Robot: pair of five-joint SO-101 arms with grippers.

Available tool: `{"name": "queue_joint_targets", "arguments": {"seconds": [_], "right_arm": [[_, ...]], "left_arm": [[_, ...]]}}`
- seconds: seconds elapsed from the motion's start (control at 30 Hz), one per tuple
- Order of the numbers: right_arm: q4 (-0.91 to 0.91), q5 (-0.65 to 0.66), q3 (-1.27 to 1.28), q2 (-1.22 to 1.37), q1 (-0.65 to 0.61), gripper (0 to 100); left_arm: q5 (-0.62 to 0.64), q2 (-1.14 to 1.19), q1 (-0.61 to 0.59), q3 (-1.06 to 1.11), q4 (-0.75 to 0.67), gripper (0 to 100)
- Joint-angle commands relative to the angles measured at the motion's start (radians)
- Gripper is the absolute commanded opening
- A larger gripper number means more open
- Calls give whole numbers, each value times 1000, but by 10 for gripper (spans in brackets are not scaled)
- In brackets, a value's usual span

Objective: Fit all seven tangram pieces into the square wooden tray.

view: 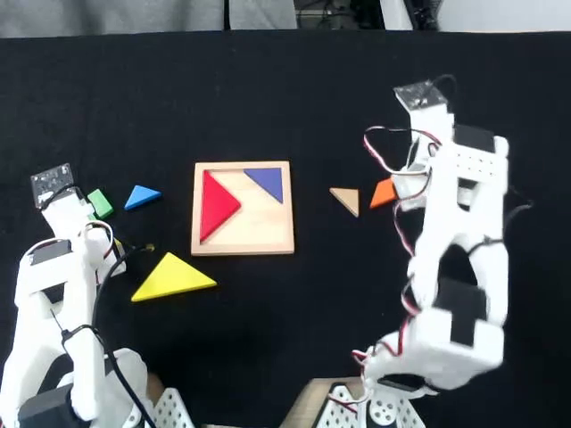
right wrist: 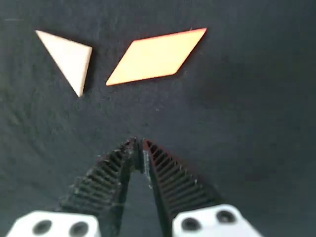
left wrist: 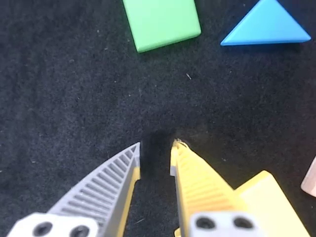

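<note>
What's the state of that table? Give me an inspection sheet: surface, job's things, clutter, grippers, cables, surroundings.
Surface: black cloth covers the table.
Job's things: wooden tray in the middle, holding a red triangle and a dark blue triangle. Outside it lie a yellow triangle, a green square and a light blue triangle on one side, and a beige triangle and an orange parallelogram on the other.
Clutter: nothing seen.
Grippers: left gripper narrowly open, empty, near the green square. Right gripper shut, empty, near the orange parallelogram.
Cables: wires loop along the right arm.
Surroundings: grey backdrop behind the table.
</note>
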Motion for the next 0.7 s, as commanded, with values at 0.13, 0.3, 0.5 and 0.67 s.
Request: {"name": "queue_joint_targets", "arguments": {"seconds": [0.13, 0.3, 0.5, 0.67], "right_arm": [[64, -552, -260, 236, -98, 213], [140, -792, -453, 371, -133, 292], [140, -934, -651, 495, -117, 246], [141, -979, -750, 610, -112, 246]], "left_arm": [[9, -18, -1, -7, -14, 120], [8, -18, 1, -5, -14, 120], [8, -18, 1, -5, -14, 120], [6, -18, 1, -5, -12, 120]]}}
